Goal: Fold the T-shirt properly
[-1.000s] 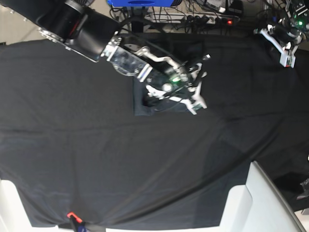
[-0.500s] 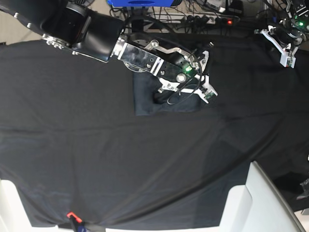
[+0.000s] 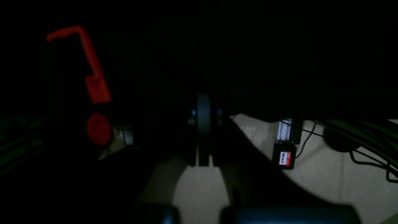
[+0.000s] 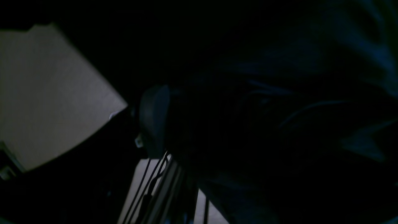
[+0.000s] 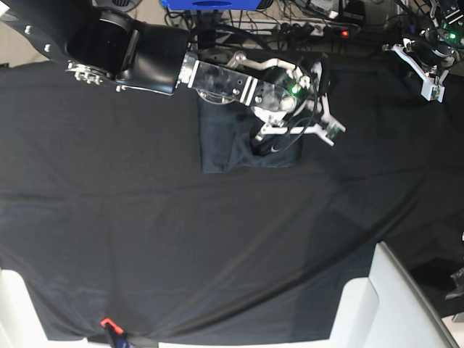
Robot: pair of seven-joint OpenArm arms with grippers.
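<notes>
The T-shirt [image 5: 228,145] lies folded into a small dark grey rectangle on the black table cloth [image 5: 145,217], at the back middle. My right gripper [image 5: 325,103] hangs over the shirt's right edge, jaws spread wide and holding nothing. One fingertip [image 5: 317,72] points to the back, the other [image 5: 331,135] sits just off the shirt's right edge. The right wrist view is nearly black, with one finger pad [image 4: 154,121] and bluish cloth [image 4: 357,46]. My left gripper [image 5: 433,90] is parked at the back right corner, away from the shirt; its fingers [image 3: 203,124] look pressed together.
White blocks stand at the front right [image 5: 391,304] and front left [image 5: 14,312]. An orange clip [image 5: 106,322] holds the cloth's front edge. Cables and a power strip [image 5: 319,29] run behind the table. An orange clamp [image 3: 93,71] shows in the left wrist view.
My right gripper has swung right and toward the back, from the shirt's middle to its right edge, and its jaws are as open as before. The shirt lies flat. The left arm has not moved.
</notes>
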